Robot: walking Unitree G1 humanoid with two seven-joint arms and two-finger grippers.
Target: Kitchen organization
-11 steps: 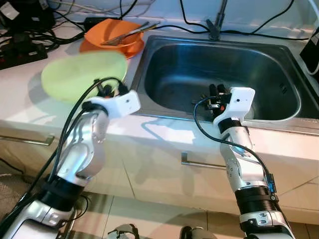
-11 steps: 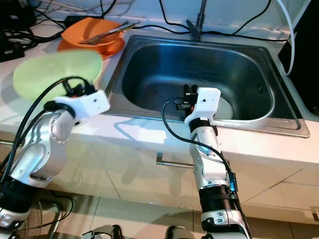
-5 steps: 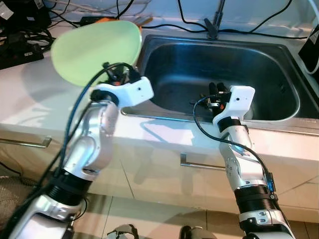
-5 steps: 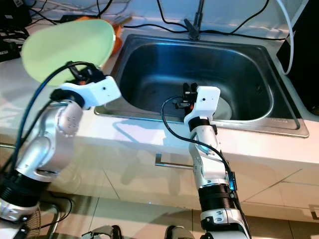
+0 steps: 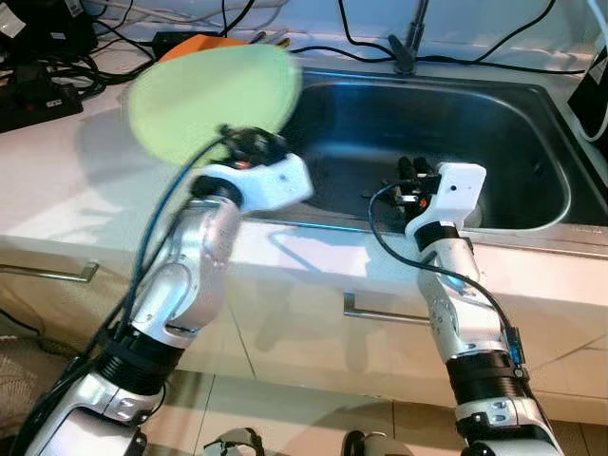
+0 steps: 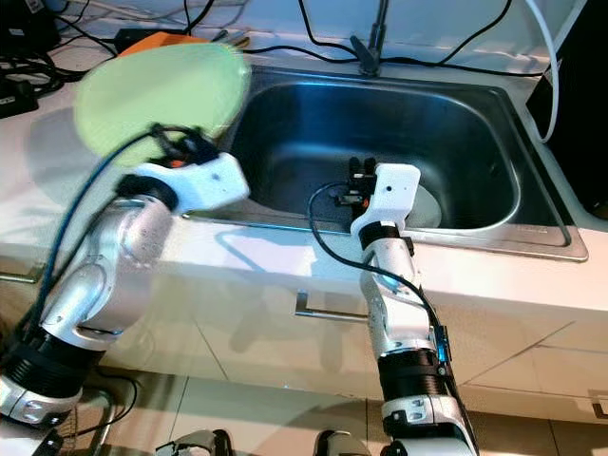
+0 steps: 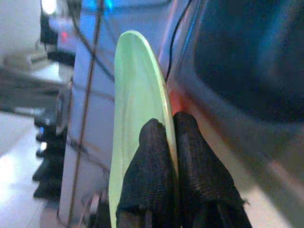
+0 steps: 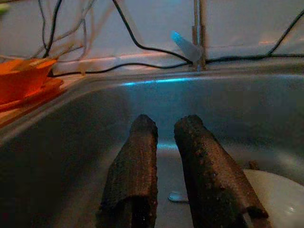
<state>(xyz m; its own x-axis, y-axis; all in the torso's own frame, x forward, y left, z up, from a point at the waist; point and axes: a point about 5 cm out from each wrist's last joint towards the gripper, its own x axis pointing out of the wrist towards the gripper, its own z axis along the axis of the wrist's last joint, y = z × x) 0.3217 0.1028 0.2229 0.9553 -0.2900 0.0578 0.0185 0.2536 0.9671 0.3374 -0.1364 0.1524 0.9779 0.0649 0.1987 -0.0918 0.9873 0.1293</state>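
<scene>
**Green plate held up at the sink's left edge**

The left gripper point(image 7: 168, 142) has its 2 black fingers point(image 7: 152, 166) pressed together on the rim of a pale green plate point(image 5: 211, 100), one finger on each face, with no gap beyond the plate's thickness. The plate is lifted off the counter point(image 5: 57, 180) and held roughly level. In the left eye view it sits in the upper left of the frame, blurred, overlapping the sink's left rim and hiding most of an orange bowl point(image 5: 195, 44) behind it. In the left wrist view the plate runs up the middle of the frame as a thin green sliver, with the dark basin at the upper right.

The steel sink point(image 5: 532, 123) takes up the upper middle and right of both eye views. A faucet stem point(image 6: 376, 33) rises at its back edge, and black cables point(image 5: 494, 43) trail along the wall behind it.

The right gripper point(image 8: 164, 137) hangs inside the basin, near its front wall, right of centre in the eye views. Its 2 fingers stand slightly apart with a narrow gap between them, and they hold nothing. A white dish point(image 8: 273, 194) lies on the sink floor just beside them, at the lower right of the right wrist view. The orange bowl also shows at the left edge of that view, with cables on the wall above it.

A cabinet handle point(image 5: 385, 312) shows below the counter, near the right arm.
</scene>
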